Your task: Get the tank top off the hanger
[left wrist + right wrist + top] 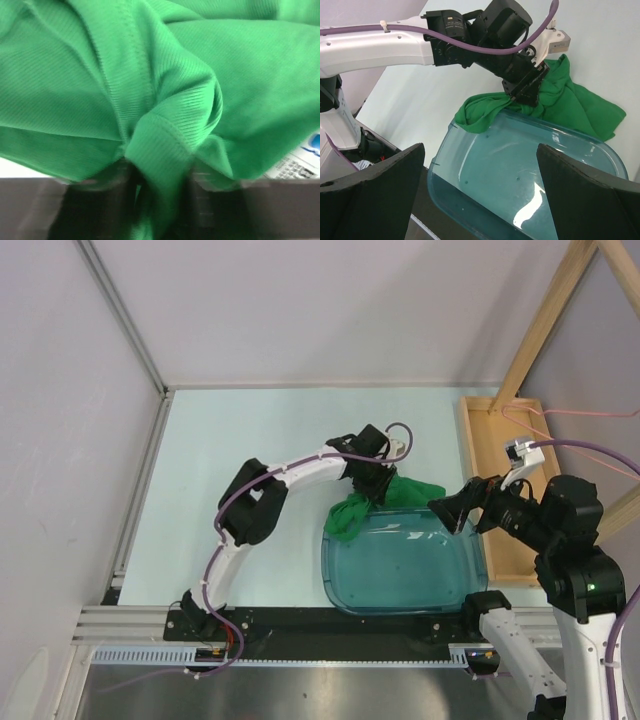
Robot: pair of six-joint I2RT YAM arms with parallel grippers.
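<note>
The bright green tank top [395, 498] lies bunched on the table, draped over the far rim of the teal tub [400, 570]. My left gripper [378, 488] is shut on a fold of it. In the left wrist view the green fabric [165, 75] fills the frame and a fold runs down between the dark fingers [215, 200]. My right gripper [455, 510] is open and empty above the tub's right side. Its wrist view shows the tank top [575, 107] beyond the tub [520, 170]. A thin pale pink hanger wire [560, 413] shows at the far right, apart from the tank top.
A wooden tray [495, 490] lies along the right side, with a slanted wooden frame post [540, 330] above it. Grey walls close off the left and back. A black rail [300, 625] runs along the near edge.
</note>
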